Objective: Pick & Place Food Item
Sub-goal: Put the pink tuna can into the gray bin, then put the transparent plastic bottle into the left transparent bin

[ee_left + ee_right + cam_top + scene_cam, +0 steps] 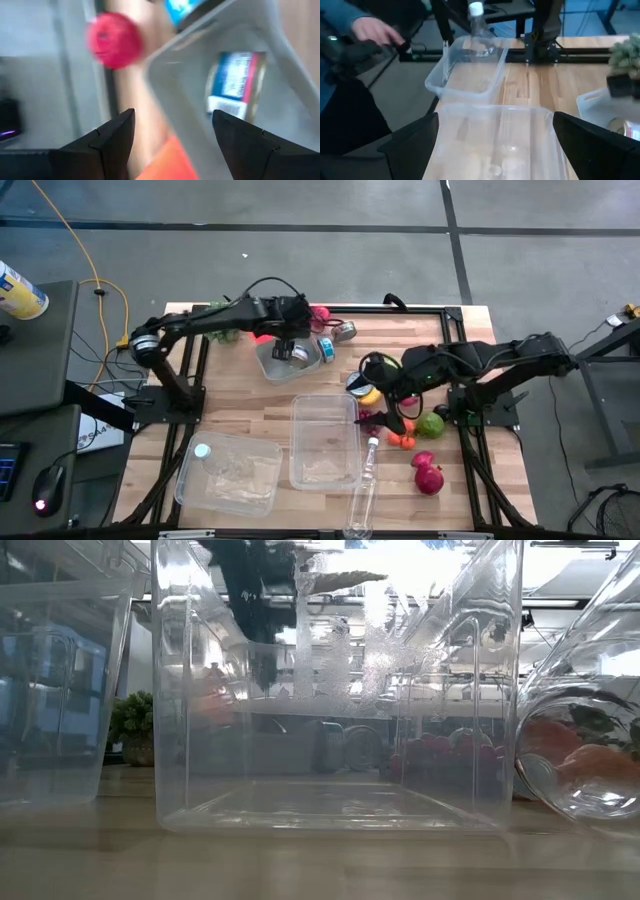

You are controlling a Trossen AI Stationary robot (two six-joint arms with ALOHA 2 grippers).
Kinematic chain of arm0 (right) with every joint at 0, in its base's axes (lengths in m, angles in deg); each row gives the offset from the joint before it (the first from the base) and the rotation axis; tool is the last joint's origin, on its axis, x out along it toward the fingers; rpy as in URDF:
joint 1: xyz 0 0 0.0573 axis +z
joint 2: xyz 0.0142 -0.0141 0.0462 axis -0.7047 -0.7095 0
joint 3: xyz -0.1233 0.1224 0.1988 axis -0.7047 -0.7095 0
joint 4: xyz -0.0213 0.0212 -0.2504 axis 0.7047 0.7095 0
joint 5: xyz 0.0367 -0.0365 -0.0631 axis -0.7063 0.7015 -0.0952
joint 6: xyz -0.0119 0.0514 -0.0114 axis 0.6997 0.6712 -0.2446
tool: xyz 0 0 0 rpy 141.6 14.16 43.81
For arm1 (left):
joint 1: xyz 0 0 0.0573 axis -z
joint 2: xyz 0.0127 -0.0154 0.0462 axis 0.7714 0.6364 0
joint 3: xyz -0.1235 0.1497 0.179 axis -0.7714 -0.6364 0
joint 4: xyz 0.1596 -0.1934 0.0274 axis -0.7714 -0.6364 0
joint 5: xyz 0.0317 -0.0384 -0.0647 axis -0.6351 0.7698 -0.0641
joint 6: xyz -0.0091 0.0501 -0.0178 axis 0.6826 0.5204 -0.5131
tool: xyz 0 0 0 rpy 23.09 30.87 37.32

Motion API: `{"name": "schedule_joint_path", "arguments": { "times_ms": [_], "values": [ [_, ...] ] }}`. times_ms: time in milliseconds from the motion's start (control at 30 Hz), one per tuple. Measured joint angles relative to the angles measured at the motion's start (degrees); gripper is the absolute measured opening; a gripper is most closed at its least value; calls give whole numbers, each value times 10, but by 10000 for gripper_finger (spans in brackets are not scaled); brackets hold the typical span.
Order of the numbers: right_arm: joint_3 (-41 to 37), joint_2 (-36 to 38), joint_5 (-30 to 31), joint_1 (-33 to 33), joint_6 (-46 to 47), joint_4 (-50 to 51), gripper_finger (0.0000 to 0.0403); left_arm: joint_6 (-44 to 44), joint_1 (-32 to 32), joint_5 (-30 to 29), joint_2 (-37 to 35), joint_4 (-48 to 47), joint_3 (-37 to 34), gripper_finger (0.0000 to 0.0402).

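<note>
a blue-and-white can (299,354) lies inside the grey bowl (272,364) near the far edge of the desk (250,415), toward its left half. the left gripper (284,348) hangs just above that bowl with its fingers (112,137) parted and nothing between them; the can shows beyond them in the left wrist view. a red ball (321,314) and another can (344,331) sit by the far edge beside the bowl. the right gripper (388,402) hovers near the right side over a cluster of fruit (425,425), its fingers spread wide and empty. two clear tubs (325,442) stand toward the near edge, a clear bottle (364,490) lying beside them.
</note>
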Motion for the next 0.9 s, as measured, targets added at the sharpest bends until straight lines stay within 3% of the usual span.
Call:
{"name": "schedule_joint_path", "arguments": {
  "times_ms": [133, 267, 567, 800, 900],
  "values": [
    [0, 11, 0, 8, 94, -5, 382, 3, 43, -48, -73, 1, 2, 257],
    [0, 31, 17, 38, 124, -12, 382, -4, 100, -70, -150, 1, 3, 257],
    [0, 65, 171, 145, 147, -28, 382, -238, 237, -62, -292, -16, 3, 257],
    [0, 75, 180, 210, 395, 14, 382, -387, 324, -61, -332, -66, 3, 257],
    [0, 69, 184, 243, 552, 44, 382, -452, 352, -62, -333, -92, 3, 257]
  ]
}}
